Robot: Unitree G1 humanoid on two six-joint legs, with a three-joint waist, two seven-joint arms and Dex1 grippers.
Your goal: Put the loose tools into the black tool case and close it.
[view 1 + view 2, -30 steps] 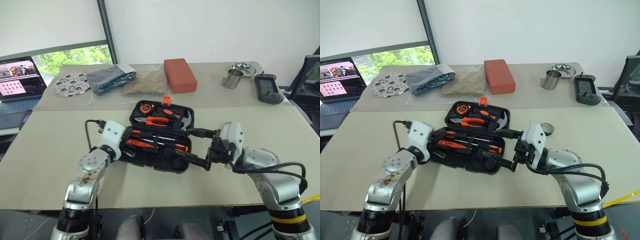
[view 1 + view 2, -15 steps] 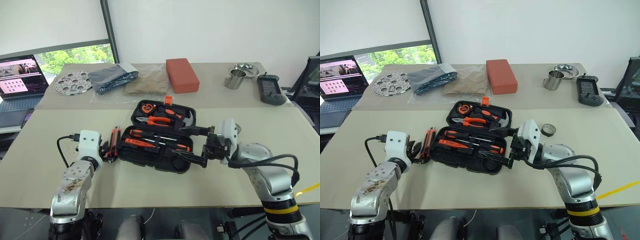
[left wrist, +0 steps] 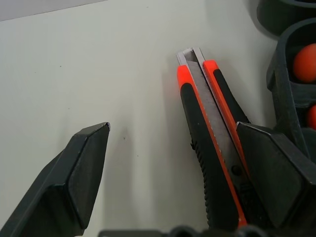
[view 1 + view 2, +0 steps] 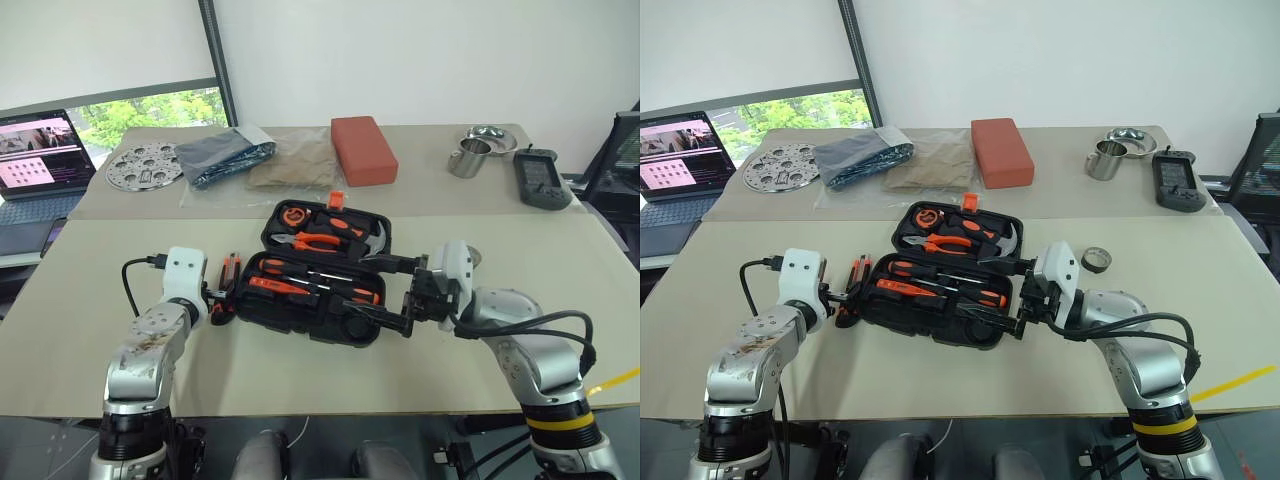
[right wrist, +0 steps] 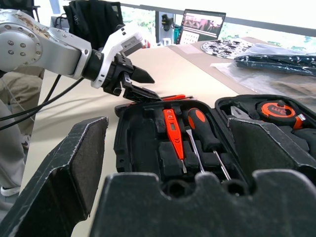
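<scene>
Utility knife [image 3: 212, 148] on table, beside case [image 4: 315, 295] at its 9 o'clock – long axis along left gripper [image 3: 173, 163], jaws wide, one finger over it; right gripper [image 4: 385, 293] wide, empty.

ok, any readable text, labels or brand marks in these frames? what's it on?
None reads.
Laptop: pink pages on screen, text too small.
Handheld device: screen and keys, nothing legible.
Tape measure in the case: dark label, marks too blurred.
Utility knife: no print visible.
Red block: plain.
</scene>
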